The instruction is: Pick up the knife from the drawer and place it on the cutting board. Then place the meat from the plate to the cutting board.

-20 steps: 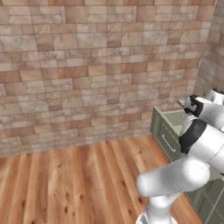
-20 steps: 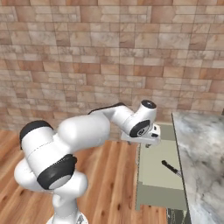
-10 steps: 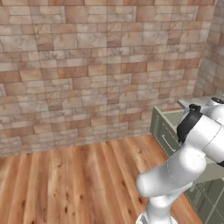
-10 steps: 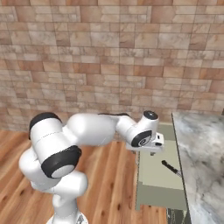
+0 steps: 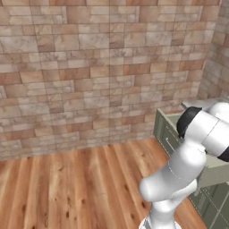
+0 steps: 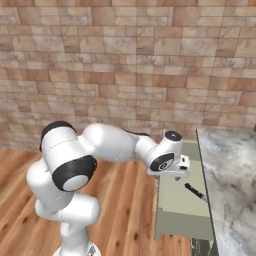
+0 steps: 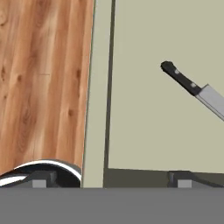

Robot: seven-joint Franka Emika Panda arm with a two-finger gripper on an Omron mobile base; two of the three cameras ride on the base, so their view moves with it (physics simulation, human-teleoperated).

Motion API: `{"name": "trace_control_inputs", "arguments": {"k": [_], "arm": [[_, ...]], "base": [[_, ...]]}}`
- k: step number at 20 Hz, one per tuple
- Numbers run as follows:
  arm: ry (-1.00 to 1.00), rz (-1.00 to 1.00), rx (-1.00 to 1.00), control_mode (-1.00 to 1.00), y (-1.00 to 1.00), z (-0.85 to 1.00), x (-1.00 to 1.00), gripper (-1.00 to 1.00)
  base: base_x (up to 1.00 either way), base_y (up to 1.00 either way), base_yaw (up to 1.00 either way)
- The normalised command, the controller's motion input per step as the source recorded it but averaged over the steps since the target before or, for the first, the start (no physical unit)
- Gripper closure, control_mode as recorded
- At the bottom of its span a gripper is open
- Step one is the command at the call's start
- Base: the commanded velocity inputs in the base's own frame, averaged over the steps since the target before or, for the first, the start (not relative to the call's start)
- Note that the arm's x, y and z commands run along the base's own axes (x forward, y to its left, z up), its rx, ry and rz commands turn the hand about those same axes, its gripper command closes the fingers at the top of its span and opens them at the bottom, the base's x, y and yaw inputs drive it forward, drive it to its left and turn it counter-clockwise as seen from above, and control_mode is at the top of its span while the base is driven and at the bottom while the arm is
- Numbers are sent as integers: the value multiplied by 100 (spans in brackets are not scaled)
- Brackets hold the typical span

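Note:
The drawer [image 6: 181, 202] stands pulled out, its pale beige inside showing beside the counter. In it lies the knife [image 6: 196, 191], near the counter side, black handle toward the wall. My gripper [image 6: 178, 171] hovers over the drawer's back part, a little to the left of the knife. In the hand view the knife [image 7: 192, 87] lies at the upper right on the drawer floor [image 7: 148, 113], handle toward the upper left. My gripper [image 7: 111, 179] is open with nothing between its fingertips [image 7: 43, 179], and it straddles the drawer's front panel. The cutting board, plate and meat are out of view.
A grey marble counter [image 6: 230, 175] runs along the drawer's right side. A brick wall [image 6: 125, 75] closes the back. Wooden floor [image 7: 43, 78] lies beside the drawer. The olive-green drawer front [image 5: 166, 133] juts out past my arm.
The hand has come down slightly over the drawer while the arm's elbow rose. The knife has not moved.

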Motion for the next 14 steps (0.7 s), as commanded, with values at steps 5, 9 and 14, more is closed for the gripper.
{"name": "trace_control_inputs", "arguments": {"k": [5,9,14], "arm": [[1,0,0,-100,-25,-1,10,-100],[0,0,0,-100,-28,-6,21,-100],[0,0,0,-100,-10,-22,19,-100]], "base": [[0,0,0],[0,0,0],[0,0,0]]}}
